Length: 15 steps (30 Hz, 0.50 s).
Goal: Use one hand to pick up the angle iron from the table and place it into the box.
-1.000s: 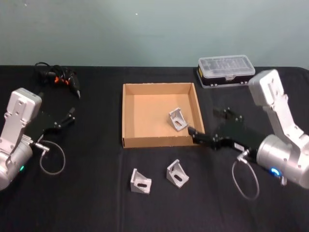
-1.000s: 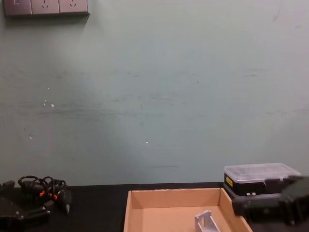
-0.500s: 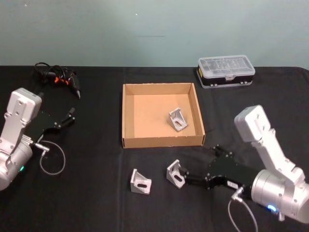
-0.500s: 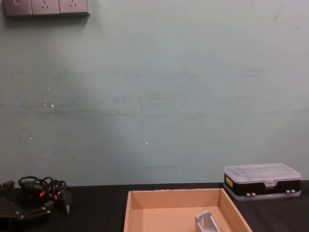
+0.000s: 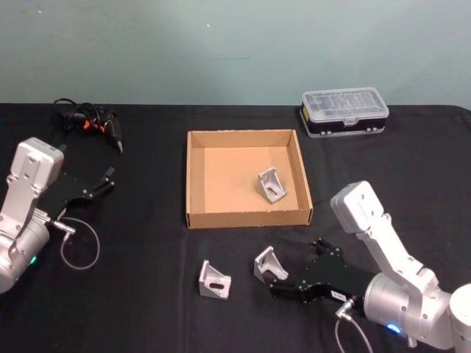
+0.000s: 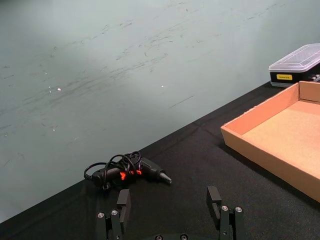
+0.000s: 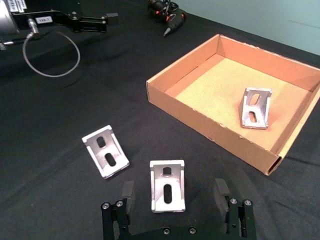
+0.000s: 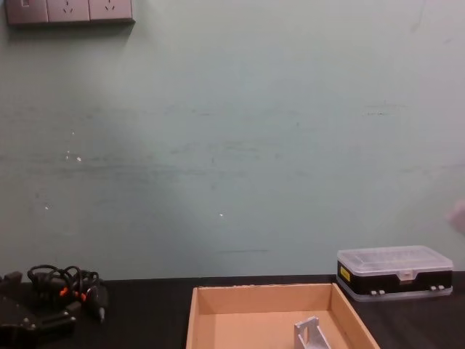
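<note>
The right gripper point(image 7: 174, 191) is spread wide above the table point(image 5: 147, 309), its fingers point(image 7: 127, 192) still short of the angle iron point(image 7: 167, 184), which stands ungripped just before the box point(image 5: 193, 176). The left gripper point(image 5: 105, 179) is parked open, far left. The right wrist view confirms this; the head view leaves it ambiguous.

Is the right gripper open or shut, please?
Open: the right gripper holds its jaws wide apart, lined up with an angle iron.

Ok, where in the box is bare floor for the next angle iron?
Box: left half bare, from left wall to stored angle iron near the right wall. Crowded in front: left loose angle iron, and right gripper open at the right loose one. Left gripper idles far left.
</note>
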### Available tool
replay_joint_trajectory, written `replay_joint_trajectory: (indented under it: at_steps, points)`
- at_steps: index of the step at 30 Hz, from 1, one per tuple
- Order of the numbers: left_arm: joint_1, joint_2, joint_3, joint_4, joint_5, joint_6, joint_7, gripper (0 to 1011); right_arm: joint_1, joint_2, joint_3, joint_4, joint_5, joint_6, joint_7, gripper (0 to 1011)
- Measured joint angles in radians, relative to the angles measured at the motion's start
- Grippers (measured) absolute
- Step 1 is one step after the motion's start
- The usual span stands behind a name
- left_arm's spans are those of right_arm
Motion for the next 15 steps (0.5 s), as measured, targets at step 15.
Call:
replay_joint_trajectory:
  at_steps: [15]
  points:
    - [0.0,0.0,0.0,0.0,0.0,0.0,0.0,1000,0.043,-0.062,-0.03,0.072,-0.05,0.005,-0.01,1000]
